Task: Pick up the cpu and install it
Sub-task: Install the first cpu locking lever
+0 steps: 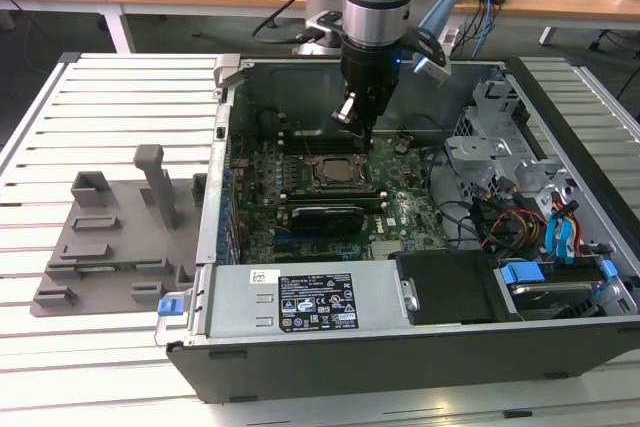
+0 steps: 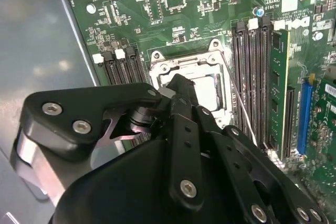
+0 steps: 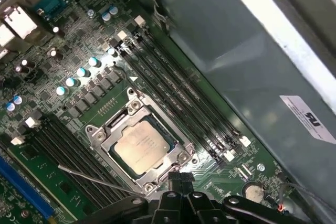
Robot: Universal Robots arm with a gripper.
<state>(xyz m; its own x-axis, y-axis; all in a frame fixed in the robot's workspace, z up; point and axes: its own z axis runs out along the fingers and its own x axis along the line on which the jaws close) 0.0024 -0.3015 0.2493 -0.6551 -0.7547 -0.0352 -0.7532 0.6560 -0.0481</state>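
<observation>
While the black tool (image 1: 357, 117) on the silver arm hangs inside the open dark grey computer case (image 1: 420, 347), the small square cpu with its silvery-grey metal top (image 3: 140, 144) is already sitting flat in the metal-edged socket frame (image 3: 100, 135) on the green motherboard (image 3: 79, 93), so nothing is gripped. From the first wrist view the tool's black fingertips (image 3: 180, 180) look pinched together just beside one edge of the socket, not around the chip. Second wrist view has the same fingers (image 2: 181, 90) over the socket edge, with a bit of the chip's pale top peeking out next to them. Black memory slots (image 3: 178, 108) run along both sides of the socket, and a thin metal lever (image 3: 89, 177) sticks out at an angle near it. Over on the exterior view's left, a big grey plastic fixture tray with upright blocks (image 1: 110, 237) sits on the white slatted table (image 1: 100, 97), right beside the case.
</observation>
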